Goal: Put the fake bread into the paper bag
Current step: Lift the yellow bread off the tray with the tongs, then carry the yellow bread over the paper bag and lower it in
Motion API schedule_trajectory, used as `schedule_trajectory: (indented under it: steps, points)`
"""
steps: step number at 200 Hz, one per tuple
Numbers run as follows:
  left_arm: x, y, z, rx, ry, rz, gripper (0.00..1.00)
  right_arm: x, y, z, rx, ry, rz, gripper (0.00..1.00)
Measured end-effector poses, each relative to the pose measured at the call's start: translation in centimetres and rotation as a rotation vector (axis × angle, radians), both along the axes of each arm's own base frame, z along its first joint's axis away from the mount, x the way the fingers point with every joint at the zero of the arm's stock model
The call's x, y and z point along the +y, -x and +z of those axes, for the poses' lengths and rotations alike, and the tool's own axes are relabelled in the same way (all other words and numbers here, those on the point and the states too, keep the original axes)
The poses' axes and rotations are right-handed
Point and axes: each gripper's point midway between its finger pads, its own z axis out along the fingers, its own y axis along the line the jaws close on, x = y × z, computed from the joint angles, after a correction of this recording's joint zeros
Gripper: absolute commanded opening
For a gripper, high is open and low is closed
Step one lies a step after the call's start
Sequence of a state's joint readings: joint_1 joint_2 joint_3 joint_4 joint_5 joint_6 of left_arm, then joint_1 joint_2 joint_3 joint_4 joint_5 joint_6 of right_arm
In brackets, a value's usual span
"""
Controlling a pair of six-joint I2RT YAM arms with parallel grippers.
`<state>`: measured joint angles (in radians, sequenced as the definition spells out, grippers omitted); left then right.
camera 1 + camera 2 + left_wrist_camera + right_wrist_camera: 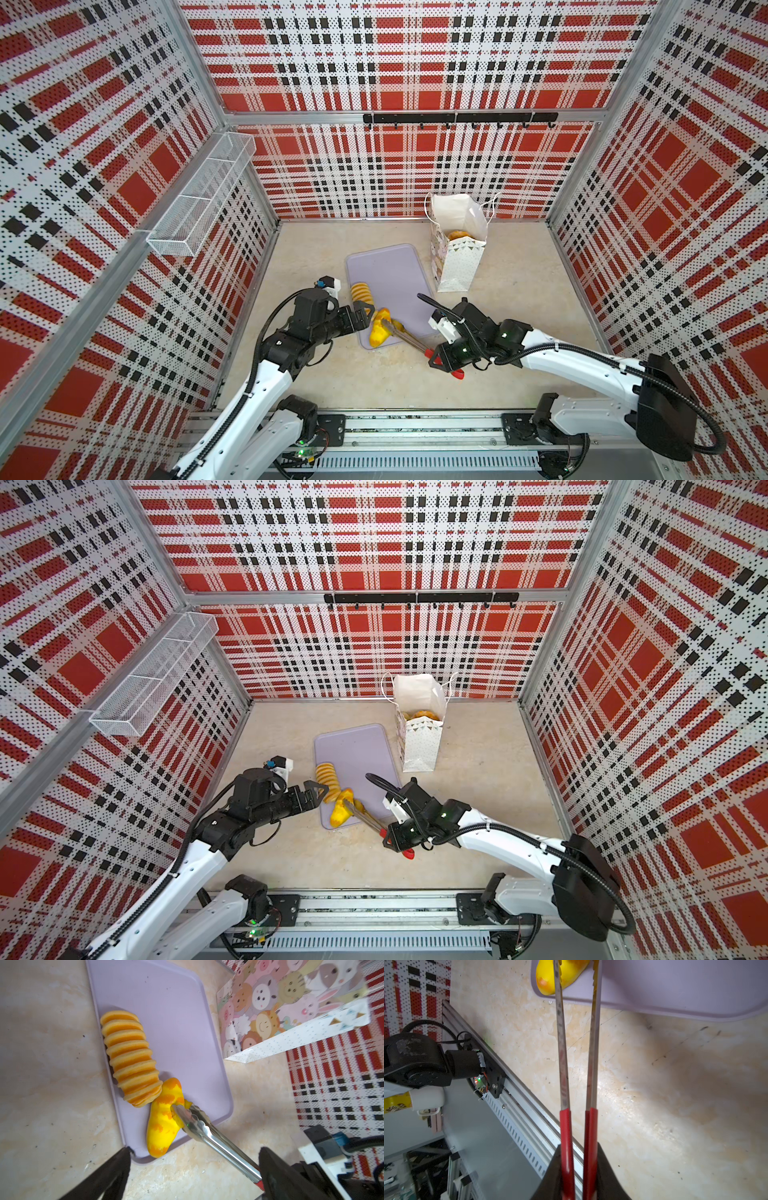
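Note:
Two fake breads lie on the lavender tray (pixel 395 270): a ribbed orange loaf (pixel 359 295) (pixel 131 1059) and, at the tray's near corner, a bright yellow piece (pixel 380 330) (pixel 164 1120). My right gripper (pixel 436 357) (pixel 578 1147) is shut on the red handles of the metal tongs (pixel 409 336) (pixel 577 1043). The tong blades pinch the yellow bread on both sides. My left gripper (pixel 368 314) (pixel 194 1151) hangs open just left of the two breads, holding nothing. The paper bag (pixel 459 249) (pixel 280 1012) stands upright to the right of the tray, with bread (pixel 459 235) inside it.
A white wire basket (pixel 199 199) hangs on the left wall. A black hook rail (pixel 457 118) runs along the back wall. The arms' metal base rail (pixel 415 428) lines the front edge. Plaid walls close in three sides.

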<state>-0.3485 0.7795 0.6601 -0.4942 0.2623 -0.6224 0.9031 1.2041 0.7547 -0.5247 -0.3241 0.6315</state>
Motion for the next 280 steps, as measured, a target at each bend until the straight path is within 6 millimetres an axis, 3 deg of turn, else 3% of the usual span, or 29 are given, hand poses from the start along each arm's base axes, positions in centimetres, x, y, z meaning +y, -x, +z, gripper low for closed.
schedule_trajectory:
  steps: [33, 80, 123, 181, 218, 280]
  points:
    - [-1.0, -0.6, 3.5, -0.118, 0.109, -0.012, 0.98, -1.6, -1.4, 1.8, -0.148, -0.007, -0.054, 0.21]
    - [-2.2, -1.6, 6.6, -0.246, 0.215, -0.024, 0.98, -3.7, -3.0, 5.7, -0.385, -0.084, -0.13, 0.21]
    - [-3.0, -1.8, 9.9, -0.379, 0.272, -0.012, 0.98, -3.5, -4.8, 9.1, -0.555, -0.151, -0.163, 0.21]
    - [-5.3, -1.7, 9.9, -0.454, 0.277, -0.023, 0.98, -2.6, -7.0, 12.9, -0.735, -0.182, -0.165, 0.2]
    - [-5.4, -1.9, 9.4, -0.525, 0.265, -0.029, 0.98, -2.3, -7.9, 15.5, -0.859, -0.227, -0.174, 0.2]
    - [-5.7, -1.5, 7.5, -0.607, 0.228, -0.07, 0.98, -3.2, -8.6, 16.8, -0.982, -0.191, -0.183, 0.19]
